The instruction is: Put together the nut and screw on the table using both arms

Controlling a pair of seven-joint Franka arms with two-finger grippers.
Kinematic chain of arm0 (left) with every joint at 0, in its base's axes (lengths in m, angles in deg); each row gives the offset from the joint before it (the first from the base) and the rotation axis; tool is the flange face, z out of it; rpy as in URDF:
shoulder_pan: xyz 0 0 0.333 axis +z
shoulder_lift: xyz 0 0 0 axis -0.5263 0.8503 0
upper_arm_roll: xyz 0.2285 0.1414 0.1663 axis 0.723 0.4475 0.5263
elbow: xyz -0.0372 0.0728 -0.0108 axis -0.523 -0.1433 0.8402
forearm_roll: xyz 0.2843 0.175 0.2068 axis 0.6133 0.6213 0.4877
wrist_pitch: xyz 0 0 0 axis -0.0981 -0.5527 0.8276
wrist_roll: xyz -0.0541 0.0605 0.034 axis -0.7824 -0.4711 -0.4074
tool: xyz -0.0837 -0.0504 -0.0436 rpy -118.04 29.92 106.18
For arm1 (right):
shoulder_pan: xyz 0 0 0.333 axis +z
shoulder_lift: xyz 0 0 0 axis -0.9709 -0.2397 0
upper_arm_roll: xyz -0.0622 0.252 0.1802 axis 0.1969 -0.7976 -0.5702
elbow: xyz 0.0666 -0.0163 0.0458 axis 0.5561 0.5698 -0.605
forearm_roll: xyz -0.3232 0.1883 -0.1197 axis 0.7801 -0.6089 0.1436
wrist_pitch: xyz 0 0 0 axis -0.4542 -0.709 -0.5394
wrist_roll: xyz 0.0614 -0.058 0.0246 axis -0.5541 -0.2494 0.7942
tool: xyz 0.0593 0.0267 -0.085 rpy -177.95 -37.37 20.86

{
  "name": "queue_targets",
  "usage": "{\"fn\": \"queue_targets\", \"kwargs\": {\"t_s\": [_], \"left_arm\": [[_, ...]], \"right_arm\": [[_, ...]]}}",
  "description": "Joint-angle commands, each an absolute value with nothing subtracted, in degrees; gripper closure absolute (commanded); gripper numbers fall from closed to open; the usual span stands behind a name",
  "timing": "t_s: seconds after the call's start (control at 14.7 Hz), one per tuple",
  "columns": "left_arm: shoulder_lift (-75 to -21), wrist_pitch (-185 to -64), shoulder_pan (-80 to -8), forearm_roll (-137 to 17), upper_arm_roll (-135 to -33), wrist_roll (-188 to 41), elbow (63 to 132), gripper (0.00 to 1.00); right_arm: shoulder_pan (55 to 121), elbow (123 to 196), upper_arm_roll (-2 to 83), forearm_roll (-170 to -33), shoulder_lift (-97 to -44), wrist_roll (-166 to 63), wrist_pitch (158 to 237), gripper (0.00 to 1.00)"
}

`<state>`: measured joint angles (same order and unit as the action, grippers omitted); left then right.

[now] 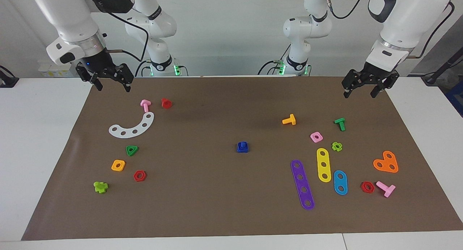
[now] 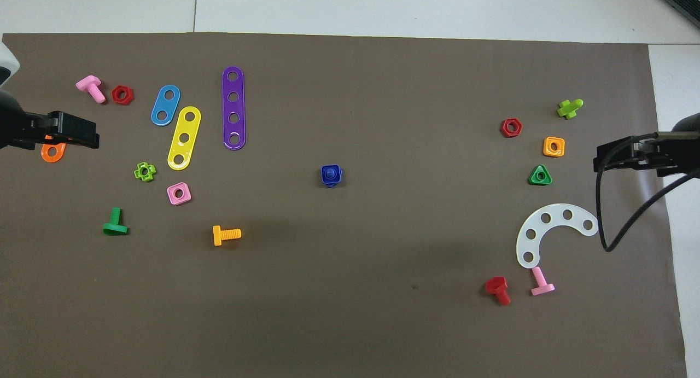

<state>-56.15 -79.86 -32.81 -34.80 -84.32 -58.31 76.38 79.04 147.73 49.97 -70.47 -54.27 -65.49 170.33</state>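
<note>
The dark-blue nut (image 1: 240,149) sits in the middle of the brown mat (image 1: 202,192) on the table (image 1: 39,134), with the dark-blue screw (image 1: 243,144) standing in its hole. From overhead the nut (image 2: 325,170) rings the screw's shaft end (image 2: 330,175). My left gripper (image 1: 359,92) hangs open and empty over the mat's edge at the left arm's end, and overhead the left gripper (image 2: 74,137) covers part of an orange plate. My right gripper (image 1: 113,87) hangs open and empty over the mat's side at the right arm's end, seen overhead as the right gripper (image 2: 615,158).
Loose toy parts lie at both ends: purple strip (image 1: 302,184), yellow strip (image 1: 323,164), light-blue strip (image 1: 340,182), orange plate (image 1: 386,162), pink nut (image 1: 316,136), orange bolt (image 1: 289,120), white arc (image 1: 132,126), green triangular nut (image 1: 131,150), red bolt (image 1: 166,103).
</note>
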Motion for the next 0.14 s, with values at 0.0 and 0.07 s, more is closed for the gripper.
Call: {"fn": "queue_targets", "kwargs": {"t_s": [0.0,0.07], "left_arm": [[-57.45,-80.96,-32.46,-35.21,-84.08,-57.24,78.26,0.00],[-57.45,-81.05,-32.37,-35.29,-84.08,-57.24,78.26,0.00]], "right_arm": [[78.59,148.15,49.45,-71.51,-53.83,-66.69,170.78,0.00],[78.59,148.23,49.45,-71.51,-53.83,-66.69,170.78,0.00]]}}
